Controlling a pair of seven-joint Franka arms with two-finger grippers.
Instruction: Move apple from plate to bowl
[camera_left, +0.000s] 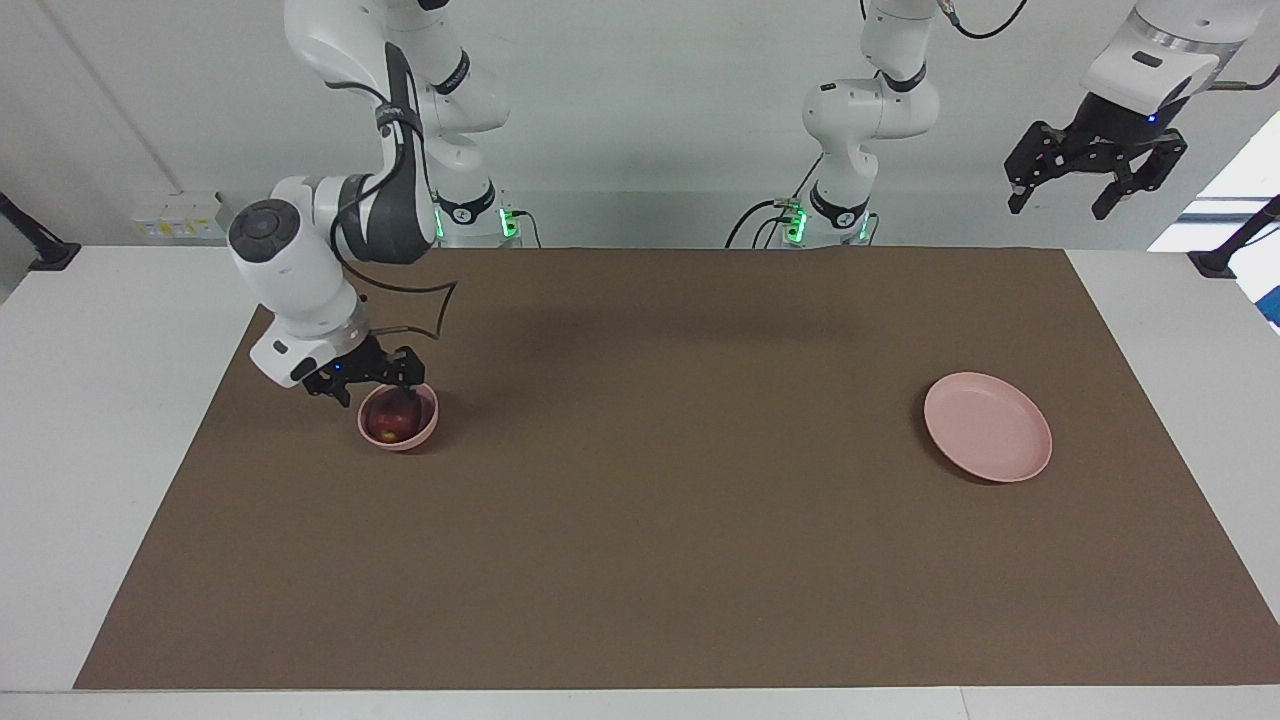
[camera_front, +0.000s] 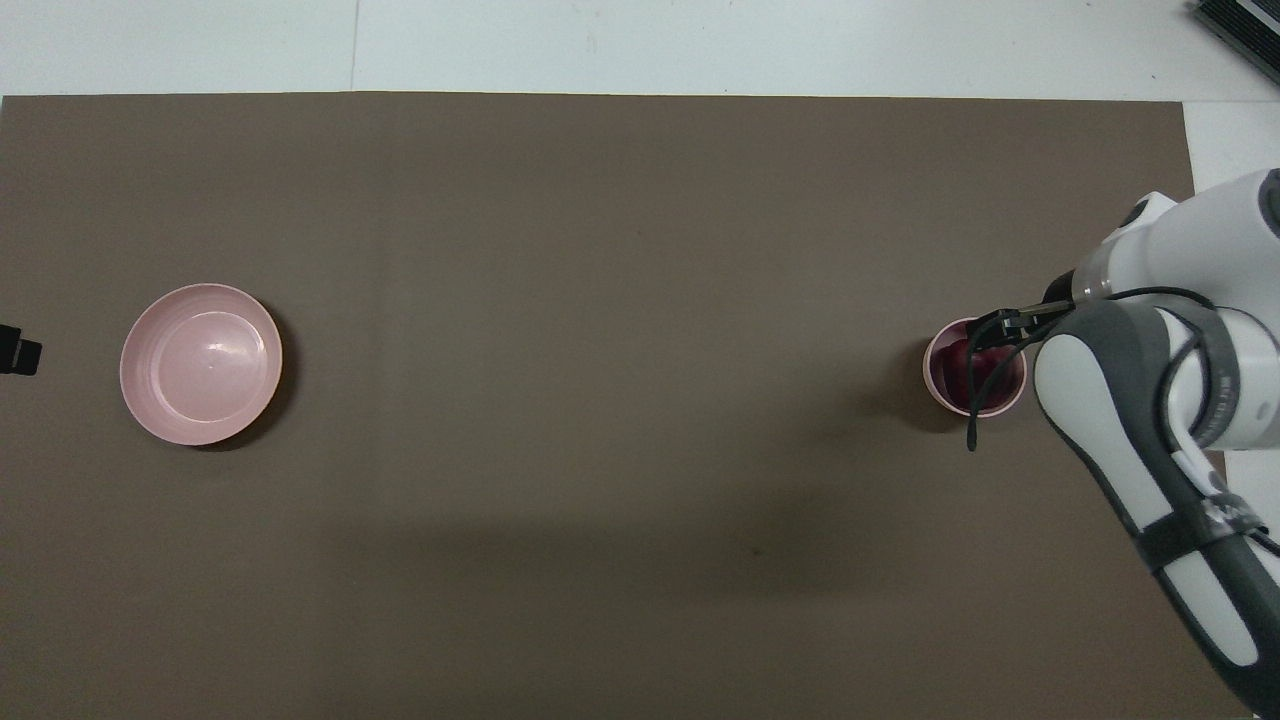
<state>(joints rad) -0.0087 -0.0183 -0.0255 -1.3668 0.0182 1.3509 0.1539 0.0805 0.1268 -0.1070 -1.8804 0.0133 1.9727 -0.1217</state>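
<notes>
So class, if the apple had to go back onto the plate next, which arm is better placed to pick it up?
Right. Its open end effector hangs just above the apple in the bowl; the left end effector waits high, off past the plate.

The dark red apple (camera_left: 392, 417) sits inside the small deep pink bowl (camera_left: 422, 432) toward the right arm's end — the flat pale pink plate (camera_left: 987, 440) lies bare, well apart, toward the left arm's end.
</notes>
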